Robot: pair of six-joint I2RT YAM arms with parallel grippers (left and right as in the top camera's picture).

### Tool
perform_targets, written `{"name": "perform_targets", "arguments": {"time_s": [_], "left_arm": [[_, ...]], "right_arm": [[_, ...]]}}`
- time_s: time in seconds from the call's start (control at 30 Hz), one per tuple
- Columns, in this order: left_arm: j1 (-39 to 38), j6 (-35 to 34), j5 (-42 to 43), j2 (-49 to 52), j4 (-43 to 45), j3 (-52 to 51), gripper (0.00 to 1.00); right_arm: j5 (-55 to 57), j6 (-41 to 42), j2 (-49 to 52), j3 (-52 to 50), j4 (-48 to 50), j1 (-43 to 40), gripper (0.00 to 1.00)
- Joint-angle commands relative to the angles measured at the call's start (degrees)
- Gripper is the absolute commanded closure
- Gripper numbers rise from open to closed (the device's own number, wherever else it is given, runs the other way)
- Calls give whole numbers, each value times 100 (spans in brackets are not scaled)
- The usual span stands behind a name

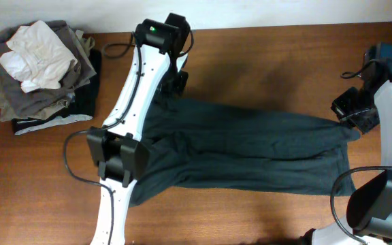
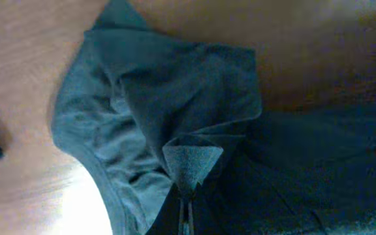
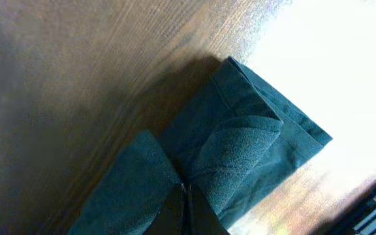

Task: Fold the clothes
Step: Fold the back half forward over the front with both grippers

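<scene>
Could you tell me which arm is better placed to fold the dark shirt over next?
Probably right: the right gripper pinches the shirt's clear far end, while the left gripper grips the opposite end with its arm stretched over the fabric.

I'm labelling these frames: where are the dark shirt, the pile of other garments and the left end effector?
dark shirt (image 1: 250,146), overhead view, middle of the spread fabric.
pile of garments (image 1: 50,100), overhead view, grey layer under the white cloth (image 1: 39,51).
left end effector (image 2: 187,203), left wrist view, closed tips pinching the shirt.
</scene>
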Motion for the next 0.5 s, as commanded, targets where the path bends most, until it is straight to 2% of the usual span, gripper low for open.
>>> {"name": "perform_targets", "arguments": {"time_s": [0.0, 0.1, 0.27, 0.47], "left_arm": [[48, -195, -190, -330, -44, -876, 100], [55, -527, -999, -525, -44, -975, 100], [52, -522, -575, -894, -44, -1073, 100], [52, -522, -533, -1080, -44, -2411, 100]], "right_arm": [[258, 48, -28, -50, -46, 35, 96], [254, 50, -28, -177, -46, 72, 96], [144, 50, -28, -367, -79, 177, 96], [168, 50, -28, -387, -271, 249, 96]]}}
